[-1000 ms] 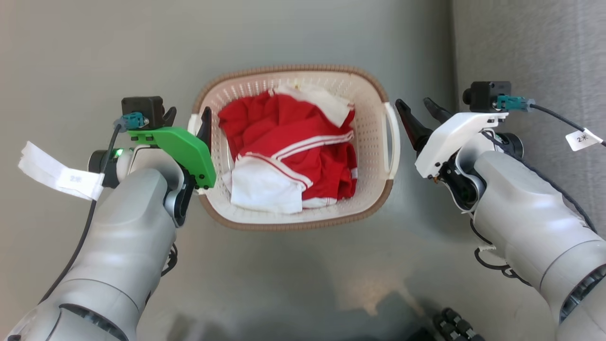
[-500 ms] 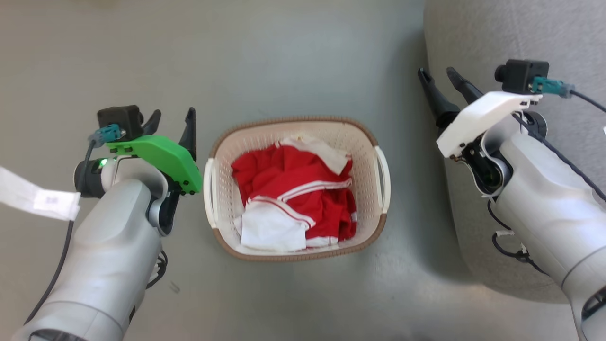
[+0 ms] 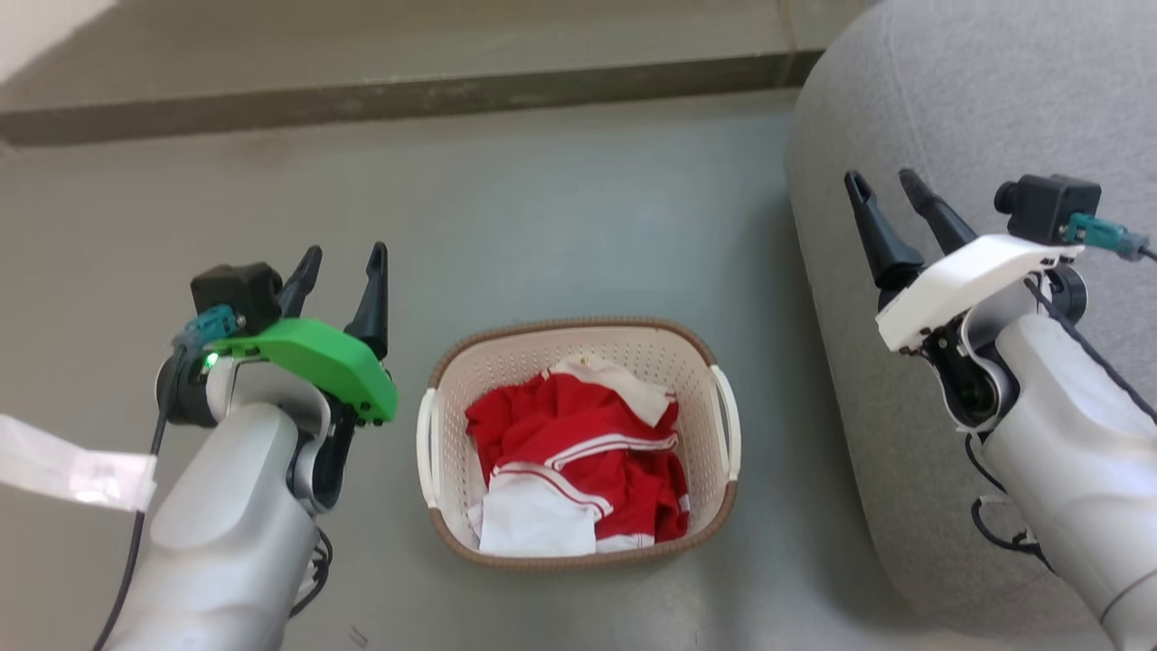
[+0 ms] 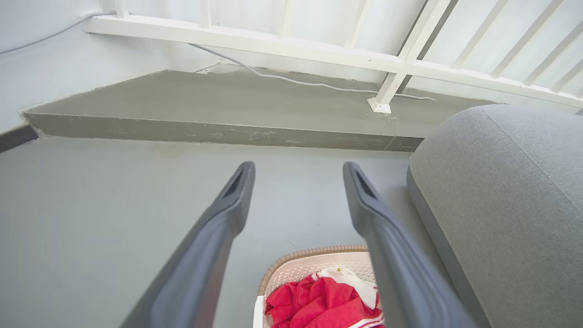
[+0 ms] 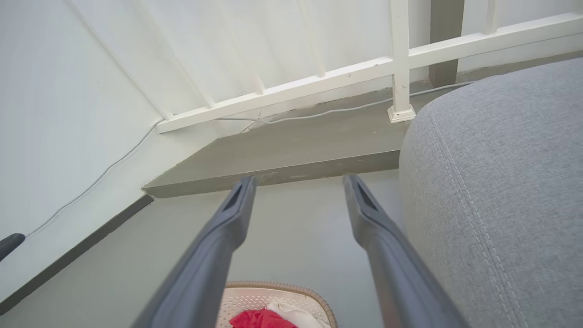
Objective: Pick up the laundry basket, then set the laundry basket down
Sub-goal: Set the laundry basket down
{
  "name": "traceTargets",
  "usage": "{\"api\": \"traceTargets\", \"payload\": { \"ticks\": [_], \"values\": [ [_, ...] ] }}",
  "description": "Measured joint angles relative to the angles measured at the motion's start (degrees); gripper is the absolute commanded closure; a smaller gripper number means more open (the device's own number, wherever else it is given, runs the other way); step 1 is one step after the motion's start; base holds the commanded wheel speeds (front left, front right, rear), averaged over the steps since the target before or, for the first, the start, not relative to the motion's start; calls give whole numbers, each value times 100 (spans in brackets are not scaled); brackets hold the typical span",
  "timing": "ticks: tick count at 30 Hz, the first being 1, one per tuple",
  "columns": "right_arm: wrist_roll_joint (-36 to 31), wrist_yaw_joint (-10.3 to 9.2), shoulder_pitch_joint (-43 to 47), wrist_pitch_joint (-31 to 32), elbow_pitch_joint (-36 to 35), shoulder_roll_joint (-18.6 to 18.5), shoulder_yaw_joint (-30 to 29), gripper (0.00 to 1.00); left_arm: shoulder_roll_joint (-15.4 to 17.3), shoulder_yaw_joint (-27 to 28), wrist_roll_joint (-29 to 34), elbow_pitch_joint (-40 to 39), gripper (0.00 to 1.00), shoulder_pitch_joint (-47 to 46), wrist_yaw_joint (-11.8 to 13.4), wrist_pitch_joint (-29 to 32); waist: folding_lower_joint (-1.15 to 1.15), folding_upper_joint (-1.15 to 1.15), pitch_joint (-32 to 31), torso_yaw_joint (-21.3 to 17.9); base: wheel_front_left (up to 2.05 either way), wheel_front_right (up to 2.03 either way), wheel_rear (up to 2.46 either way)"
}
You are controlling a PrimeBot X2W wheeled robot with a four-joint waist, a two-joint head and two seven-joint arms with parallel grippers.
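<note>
The laundry basket (image 3: 452,380), cream-white with a brown rim and white side handles, rests on the grey floor in the lower middle of the head view, holding red and white clothes (image 3: 578,461). Its far rim also shows low in the left wrist view (image 4: 309,255) and the right wrist view (image 5: 282,288). My left gripper (image 3: 347,256) is open, up and to the left of the basket, apart from it. My right gripper (image 3: 881,181) is open over the grey cushion, well right of the basket. Both hold nothing.
A large grey cushioned seat (image 3: 976,117) fills the right side, close to the basket's right handle. A raised concrete step (image 3: 407,90) crosses the far floor, with a white railing (image 4: 387,68) and a thin cable (image 4: 296,82) beyond. Open floor lies left of the basket.
The head camera has risen and tilted, so the basket looks smaller and lower. The left gripper, at the basket's left handle a second ago, now stands clear, and both grippers are higher above the basket.
</note>
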Motion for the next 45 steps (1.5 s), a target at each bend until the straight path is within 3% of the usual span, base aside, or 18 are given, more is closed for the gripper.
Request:
{"api": "traceTargets", "payload": {
  "ticks": [11, 19, 29, 45],
  "values": [
    [-902, -282, 994, -8, -1065, -15, -846, 0, 34, 657, 568, -1105, 0, 978, 169, 1, 0, 0, -819, 73, 0, 0, 0],
    [-1505, -448, 1487, -15, -1856, -32, -1330, 0, 29, 1039, 981, -1842, 0, 1555, 170, -16, 0, 0, -1082, 126, 0, 0, 0],
    [-1951, -553, 2212, -16, -2325, 45, -1737, 0, 16, 1508, 1239, -2470, 0, 2178, 170, -16, 0, 0, -1130, 151, 0, 0, 0],
    [-2323, -479, 2725, -16, -2688, 319, -2072, 0, -148, 1756, 1595, -2827, 0, 2659, 56, -16, 0, 0, -1153, 182, 0, 0, 0]
  ]
}}
